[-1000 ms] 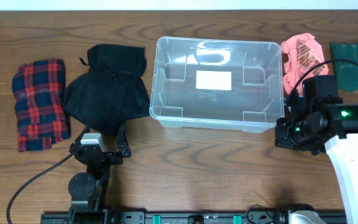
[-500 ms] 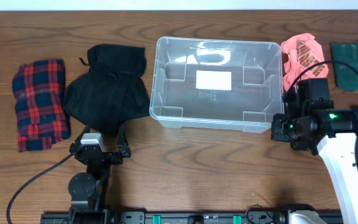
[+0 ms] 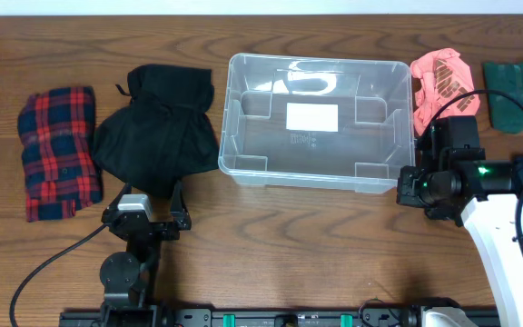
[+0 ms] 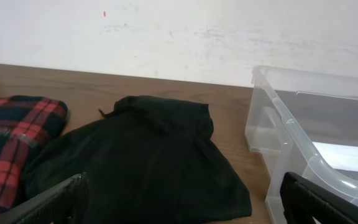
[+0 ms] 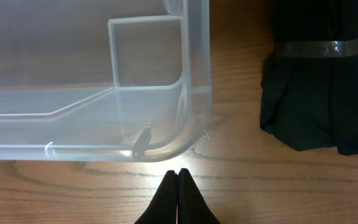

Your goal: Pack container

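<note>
Packing has not begun, by the look of it: the container sits bare on the counter with only its white label showing through the bottom. Its near rounded corner lies just ahead of the right claw. That claw has its fingers pressed together with nothing between them. Pushed forward like this, I judge it would strike the thick rim and shove the light container across the wood. A pink garment lies farther out than the claw, right against the container's end wall, so a reach for it risks catching the rim. A shallow pinch of one layer could also let it unfold and hang over the edge. A green cloth lies beyond that. To the right in this claw's own view is a dark bundle with a shiny band; I cannot tell what it is. The left claw is spread wide apart and empty, with a black garment directly ahead of it. A plaid cloth is ahead to its left and the container ahead to its right; dragging the black heap could nudge the container
</note>
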### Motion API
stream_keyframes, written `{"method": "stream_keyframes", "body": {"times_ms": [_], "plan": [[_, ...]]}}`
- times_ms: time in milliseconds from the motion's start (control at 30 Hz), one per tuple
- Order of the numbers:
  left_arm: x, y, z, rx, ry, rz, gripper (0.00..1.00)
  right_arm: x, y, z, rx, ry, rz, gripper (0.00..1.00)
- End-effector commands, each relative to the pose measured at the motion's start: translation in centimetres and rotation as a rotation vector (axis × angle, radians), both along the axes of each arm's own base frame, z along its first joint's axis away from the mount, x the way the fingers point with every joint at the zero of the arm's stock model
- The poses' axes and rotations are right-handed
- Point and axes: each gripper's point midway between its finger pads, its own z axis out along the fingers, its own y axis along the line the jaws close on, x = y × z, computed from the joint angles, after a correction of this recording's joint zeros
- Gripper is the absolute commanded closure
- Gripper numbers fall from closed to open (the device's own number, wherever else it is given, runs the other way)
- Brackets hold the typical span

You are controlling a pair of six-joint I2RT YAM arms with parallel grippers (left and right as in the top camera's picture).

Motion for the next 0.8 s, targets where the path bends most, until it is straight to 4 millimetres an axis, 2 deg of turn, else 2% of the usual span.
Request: {"method": "stream_keyframes", "body": {"times_ms": [0,400,767], "plan": [[-0.1,-0.2,-1.5,0.002,0.045,-0.011,0.02,-0.1,-0.3,-0.6,-0.004,0.022,-0.035,0.99],[-0.1,-0.2,-1.5,0.002,0.045,-0.011,0.02,0.9,0.4,-1.8,0.034,0.047,-0.036,0.99],[-0.1,-0.2,-1.5,0.002,0.045,-0.011,0.02,1.7,0.4,-1.9,0.034,0.025,-0.035,0.99]]}}
